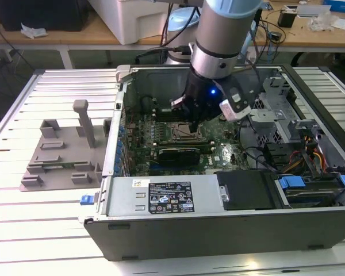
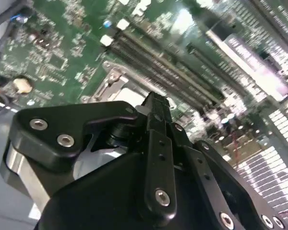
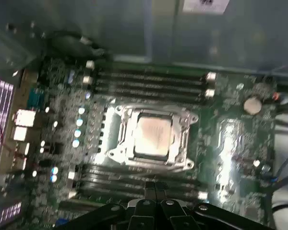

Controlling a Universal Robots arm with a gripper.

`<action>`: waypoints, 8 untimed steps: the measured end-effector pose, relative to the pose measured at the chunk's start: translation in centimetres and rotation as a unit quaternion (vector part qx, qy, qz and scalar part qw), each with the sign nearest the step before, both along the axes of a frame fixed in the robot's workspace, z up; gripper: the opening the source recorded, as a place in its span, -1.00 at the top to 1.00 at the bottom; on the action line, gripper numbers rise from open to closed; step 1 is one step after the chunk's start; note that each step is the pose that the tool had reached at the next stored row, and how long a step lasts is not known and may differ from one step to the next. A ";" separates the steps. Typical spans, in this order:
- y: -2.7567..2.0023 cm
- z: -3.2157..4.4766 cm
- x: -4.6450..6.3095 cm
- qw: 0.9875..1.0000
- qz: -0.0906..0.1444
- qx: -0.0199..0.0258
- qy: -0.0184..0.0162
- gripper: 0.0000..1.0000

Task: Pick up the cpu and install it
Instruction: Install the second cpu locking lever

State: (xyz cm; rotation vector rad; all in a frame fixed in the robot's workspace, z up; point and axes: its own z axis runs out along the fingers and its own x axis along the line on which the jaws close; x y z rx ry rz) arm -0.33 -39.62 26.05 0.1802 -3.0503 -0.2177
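The cpu (image 3: 152, 136) sits flat in the socket (image 3: 182, 139) on the motherboard (image 3: 230, 139), between the memory slots. The gripper (image 3: 156, 188) hangs just above it inside the open case (image 1: 218, 230), its fingers (image 2: 156, 112) closed together and holding nothing. A grey tray (image 1: 60, 155) lies on the surface (image 1: 46, 230) beside the case.

cpu (image 3: 152, 136) – silvery square, flat, seated in motherboard socket frame (image 3: 182, 125).

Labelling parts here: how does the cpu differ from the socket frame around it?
The cpu is a flat, pale, plain square; the socket frame is a shiny metal border with notched corners. The cpu lies inside; the socket frame surrounds it. Both lie flat on the green motherboard.
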 end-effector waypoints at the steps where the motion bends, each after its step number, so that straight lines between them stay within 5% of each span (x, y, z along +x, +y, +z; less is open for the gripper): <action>1: -0.13 -0.22 -0.7 1.000 0.000 0.000 0.000 0.79; 5: -0.10 -0.89 -2.9 1.000 0.000 0.002 0.000 0.79; 8: 0.18 -1.50 -3.4 1.000 0.001 0.001 0.000 0.79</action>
